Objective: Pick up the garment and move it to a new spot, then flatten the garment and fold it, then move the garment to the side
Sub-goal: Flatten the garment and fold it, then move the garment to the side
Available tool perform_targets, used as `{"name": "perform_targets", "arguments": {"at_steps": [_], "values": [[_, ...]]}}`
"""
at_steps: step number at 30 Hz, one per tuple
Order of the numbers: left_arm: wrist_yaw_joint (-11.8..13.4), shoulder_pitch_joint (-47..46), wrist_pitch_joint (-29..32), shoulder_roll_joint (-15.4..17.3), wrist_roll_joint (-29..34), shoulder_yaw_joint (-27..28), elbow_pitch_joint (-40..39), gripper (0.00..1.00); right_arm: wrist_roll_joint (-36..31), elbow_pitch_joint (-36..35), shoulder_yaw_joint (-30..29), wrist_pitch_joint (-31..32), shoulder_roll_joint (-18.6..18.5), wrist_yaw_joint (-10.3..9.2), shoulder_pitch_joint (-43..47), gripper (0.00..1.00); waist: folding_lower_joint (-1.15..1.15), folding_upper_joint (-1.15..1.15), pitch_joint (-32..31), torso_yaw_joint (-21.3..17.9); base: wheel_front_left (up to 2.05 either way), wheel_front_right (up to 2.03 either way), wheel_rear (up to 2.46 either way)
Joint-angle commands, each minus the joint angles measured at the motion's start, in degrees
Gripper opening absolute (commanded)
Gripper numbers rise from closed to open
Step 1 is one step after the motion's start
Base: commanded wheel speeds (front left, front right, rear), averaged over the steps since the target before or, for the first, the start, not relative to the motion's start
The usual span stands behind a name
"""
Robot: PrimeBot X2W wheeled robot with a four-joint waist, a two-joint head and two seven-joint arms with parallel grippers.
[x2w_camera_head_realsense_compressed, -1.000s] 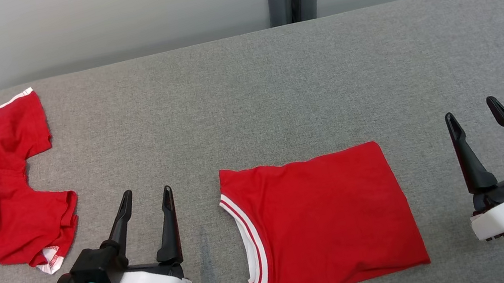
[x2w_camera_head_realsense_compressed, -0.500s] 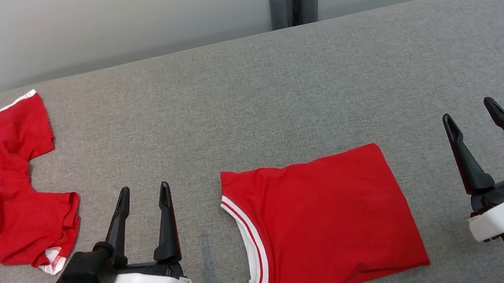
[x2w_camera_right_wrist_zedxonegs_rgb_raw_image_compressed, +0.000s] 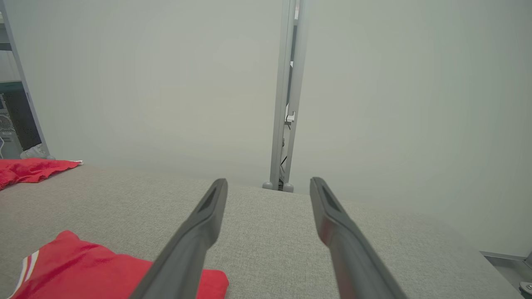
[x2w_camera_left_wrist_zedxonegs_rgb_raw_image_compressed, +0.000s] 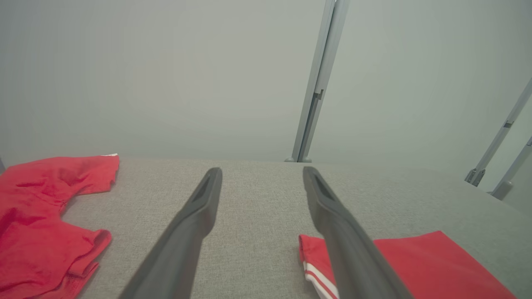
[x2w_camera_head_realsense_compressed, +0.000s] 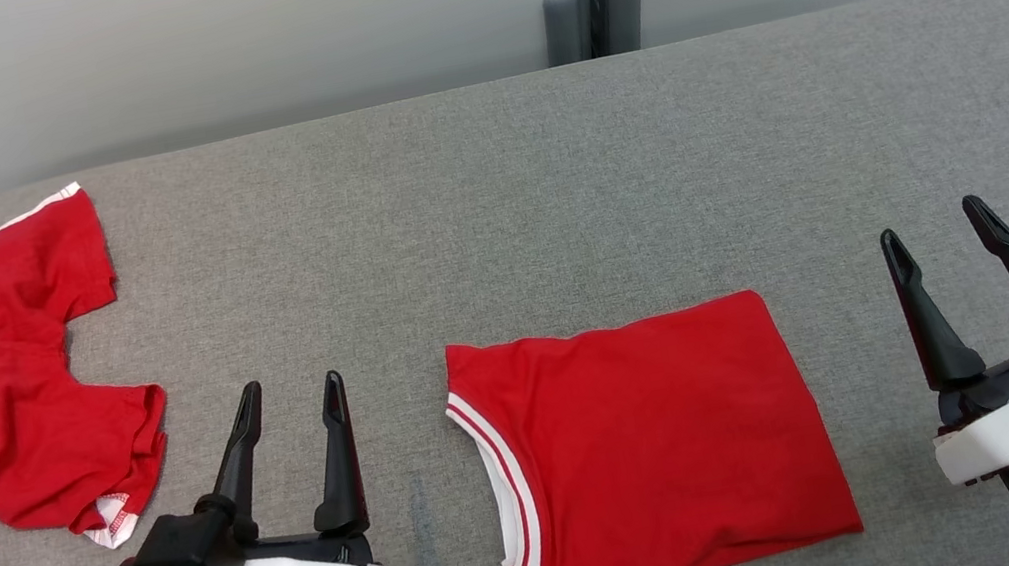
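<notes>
Jaws on both arms stand wide, with nothing held between them.

From the head view, the left jaws sit at the lower left, their dark fingers (x2w_camera_head_realsense_compressed: 339, 451) pointing up the picture. The right jaws sit at the lower right, their fingers (x2w_camera_head_realsense_compressed: 920, 318) likewise spread. Between the two arms the folded red garment (x2w_camera_head_realsense_compressed: 653, 452) lies flat on the grey surface (x2w_camera_head_realsense_compressed: 551, 195), near the front edge and apart from both sets of jaws. Its white-striped trim (x2w_camera_head_realsense_compressed: 501, 486) runs down the side nearer the left jaws. A crumpled red garment (x2w_camera_head_realsense_compressed: 7, 402) lies at the far left end of the surface, well apart from the folded one. Behind the surface a grey post (x2w_camera_head_realsense_compressed: 592, 6) stands against a pale wall.

Looking along the left wrist, the two fingers (x2w_camera_left_wrist_zedxonegs_rgb_raw_image_compressed: 187, 232) rise apart over bare surface (x2w_camera_left_wrist_zedxonegs_rgb_raw_image_compressed: 257, 199). The crumpled red garment (x2w_camera_left_wrist_zedxonegs_rgb_raw_image_compressed: 41, 224) is at the left. The folded red garment (x2w_camera_left_wrist_zedxonegs_rgb_raw_image_compressed: 436, 265) is at the lower right, its striped corner partly hidden behind the right-hand finger. The post (x2w_camera_left_wrist_zedxonegs_rgb_raw_image_compressed: 316, 91) rises beyond.

Looking along the right wrist, the fingers (x2w_camera_right_wrist_zedxonegs_rgb_raw_image_compressed: 195, 236) are equally spread above the surface (x2w_camera_right_wrist_zedxonegs_rgb_raw_image_compressed: 270, 232). The folded red garment (x2w_camera_right_wrist_zedxonegs_rgb_raw_image_compressed: 91, 270) shows at the lower left, part of it behind the left-hand finger. The crumpled red garment (x2w_camera_right_wrist_zedxonegs_rgb_raw_image_compressed: 29, 170) is far off at the left edge, and the post (x2w_camera_right_wrist_zedxonegs_rgb_raw_image_compressed: 286, 104) stands straight ahead.
</notes>
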Motion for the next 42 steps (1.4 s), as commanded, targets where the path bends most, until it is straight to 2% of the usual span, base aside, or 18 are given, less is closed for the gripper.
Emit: {"name": "perform_targets", "arguments": {"at_steps": [1,18,33,42], "values": [[0.31,0.17,-0.23,0.23,0.22,0.13,-0.26,1.00,0.30,-0.01,-0.10,-0.39,-0.27,-0.02,0.01,1.00,0.00,0.00,0.02,0.07,0.00,0.00,0.00],[-0.19,0.53,-0.23,0.23,0.63,-0.06,1.04,1.00,0.96,0.09,-0.07,-0.39,-0.40,-0.02,0.61,1.00,0.00,0.00,-0.40,0.46,0.00,0.00,0.00],[-0.58,-1.30,-0.23,0.22,1.28,-1.56,2.48,1.00,9.27,13.80,8.08,0.67,-0.22,-0.02,0.39,1.00,0.00,0.00,2.15,2.57,0.00,0.00,0.00],[-0.86,-2.16,-0.23,0.22,1.94,-1.45,2.98,1.00,14.33,21.50,10.72,2.50,-0.30,-0.02,-2.11,1.00,0.00,0.00,3.38,3.74,0.00,0.00,0.00]]}}
